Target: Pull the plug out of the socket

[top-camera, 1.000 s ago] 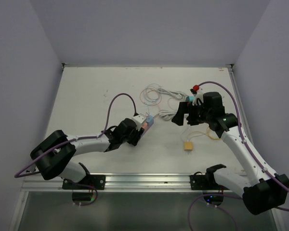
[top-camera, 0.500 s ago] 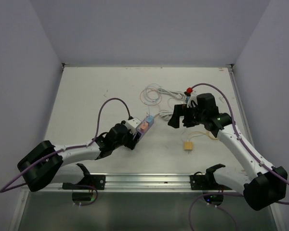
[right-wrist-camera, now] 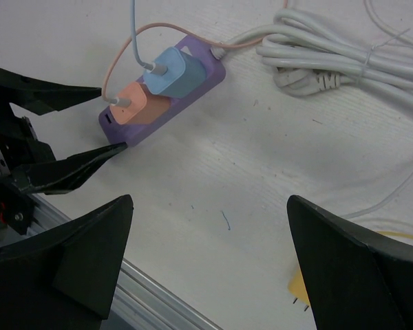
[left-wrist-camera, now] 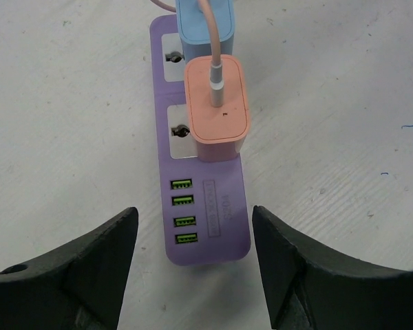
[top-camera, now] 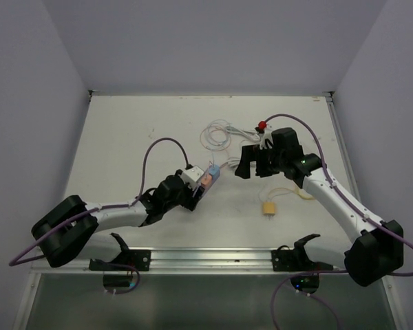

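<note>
A purple power strip (left-wrist-camera: 220, 213) lies on the table, seen from above at the centre (top-camera: 208, 176). An orange plug (left-wrist-camera: 217, 103) and a blue plug (left-wrist-camera: 208, 27) sit in its sockets, each with a cable. My left gripper (left-wrist-camera: 194, 223) is open, with one finger on each side of the strip's USB end and not touching it. My right gripper (right-wrist-camera: 210, 203) is open and empty above bare table to the right of the strip (right-wrist-camera: 210, 69). Both plugs show in the right wrist view, orange (right-wrist-camera: 134, 103) and blue (right-wrist-camera: 171, 72).
A bundled white cable (right-wrist-camera: 330, 65) lies behind the strip, with thin loops farther back (top-camera: 217, 134). A loose yellow plug (top-camera: 269, 207) lies near the right arm. A metal rail (top-camera: 213, 258) runs along the table's front edge.
My right gripper has moved left, closer to the strip. My left arm has shifted its posture while its gripper stays at the strip's near end. The plugs have not moved.
</note>
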Tool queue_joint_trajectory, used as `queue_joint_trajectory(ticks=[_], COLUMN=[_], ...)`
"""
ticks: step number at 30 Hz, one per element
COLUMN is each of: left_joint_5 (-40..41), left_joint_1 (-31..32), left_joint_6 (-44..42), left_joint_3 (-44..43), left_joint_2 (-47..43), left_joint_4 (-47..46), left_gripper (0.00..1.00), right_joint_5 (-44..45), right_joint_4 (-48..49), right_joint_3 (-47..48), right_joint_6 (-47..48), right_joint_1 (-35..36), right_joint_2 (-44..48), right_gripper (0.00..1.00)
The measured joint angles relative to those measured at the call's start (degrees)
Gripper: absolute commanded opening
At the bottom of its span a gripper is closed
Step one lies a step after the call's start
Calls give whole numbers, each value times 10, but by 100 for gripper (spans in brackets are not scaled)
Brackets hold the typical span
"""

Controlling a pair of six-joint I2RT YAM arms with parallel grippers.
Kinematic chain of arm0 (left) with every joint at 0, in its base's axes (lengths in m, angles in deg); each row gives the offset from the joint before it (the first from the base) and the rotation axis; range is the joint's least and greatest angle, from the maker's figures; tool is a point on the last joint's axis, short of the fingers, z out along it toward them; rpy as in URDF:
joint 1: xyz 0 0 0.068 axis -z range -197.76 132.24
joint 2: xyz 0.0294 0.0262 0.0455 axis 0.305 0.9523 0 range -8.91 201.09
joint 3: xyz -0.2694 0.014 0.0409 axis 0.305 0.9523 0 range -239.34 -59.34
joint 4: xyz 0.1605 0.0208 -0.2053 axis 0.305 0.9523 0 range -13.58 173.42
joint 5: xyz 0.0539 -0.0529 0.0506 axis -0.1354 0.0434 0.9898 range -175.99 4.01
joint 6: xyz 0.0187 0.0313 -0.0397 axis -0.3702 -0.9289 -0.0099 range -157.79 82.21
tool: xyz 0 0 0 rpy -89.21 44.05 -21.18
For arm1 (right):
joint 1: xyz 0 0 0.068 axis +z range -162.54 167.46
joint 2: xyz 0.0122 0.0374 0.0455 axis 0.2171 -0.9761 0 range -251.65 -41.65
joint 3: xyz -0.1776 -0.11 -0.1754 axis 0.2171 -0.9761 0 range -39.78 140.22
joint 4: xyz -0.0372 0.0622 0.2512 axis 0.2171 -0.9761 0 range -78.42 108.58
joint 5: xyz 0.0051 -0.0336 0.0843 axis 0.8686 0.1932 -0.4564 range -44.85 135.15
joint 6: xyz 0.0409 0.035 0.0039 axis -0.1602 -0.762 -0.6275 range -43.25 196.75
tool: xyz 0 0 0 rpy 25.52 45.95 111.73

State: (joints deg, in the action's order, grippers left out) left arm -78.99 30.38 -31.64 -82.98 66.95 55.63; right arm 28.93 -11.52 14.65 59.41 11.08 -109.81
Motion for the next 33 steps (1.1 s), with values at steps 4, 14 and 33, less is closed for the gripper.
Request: queue_joint_trajectory(ticks=[4, 14, 33], left_joint_5=[2, -12, -12], left_joint_1=[0, 0, 0], left_joint_6=[0, -15, -38], left_joint_3=[-3, -23, -43], left_joint_2=[6, 43, 89], left_joint_4=[8, 13, 16], left_gripper=[65, 68, 45], right_joint_5=[1, 2, 9], right_joint_4=[9, 12, 24], right_joint_3=[2, 12, 19], right_joint_6=[0, 5, 4], right_joint_1=[0, 1, 6], right_joint_2=[-16, -40, -57], right_gripper=[98, 98, 98])
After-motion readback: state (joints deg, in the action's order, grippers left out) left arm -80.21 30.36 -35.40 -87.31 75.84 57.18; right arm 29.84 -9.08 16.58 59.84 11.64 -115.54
